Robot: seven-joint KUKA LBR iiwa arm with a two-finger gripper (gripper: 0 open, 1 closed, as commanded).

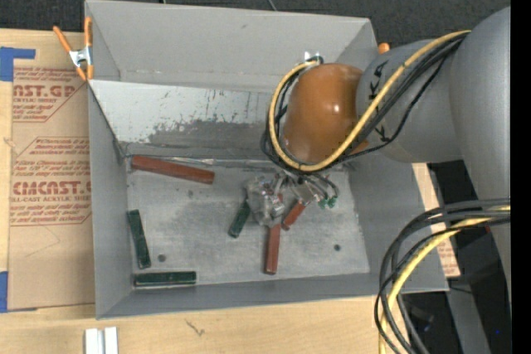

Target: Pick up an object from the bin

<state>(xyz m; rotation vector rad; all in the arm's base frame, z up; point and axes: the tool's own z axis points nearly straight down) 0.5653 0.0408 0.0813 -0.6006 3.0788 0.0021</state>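
Where the gripper (pixel 275 200) hangs low over the floor of the bin (pixel 224 46), a short red-brown stick (pixel 293 215) lies tilted just beside it on its lower right, seemingly touching its tip. A slanted dark green stick (pixel 239 220) lies just beside it on its lower left. Whether either stick is gripped cannot be told, nor how wide the gripper stands, since its metal parts crowd together under the orange wrist cover (pixel 319 112). A small green piece (pixel 331 200) sits just to the gripper's right. Straight below the gripper and near it, a second red-brown stick (pixel 271 251) lies with one end toward it. Well to the gripper's left, a long red-brown bar (pixel 172 170) lies along the foot of the back wall. Farthest from the gripper, to its lower left, a lengthwise dark green bar (pixel 138 239) and a crosswise dark green bar (pixel 165 279) lie near the corner, close together but apart.
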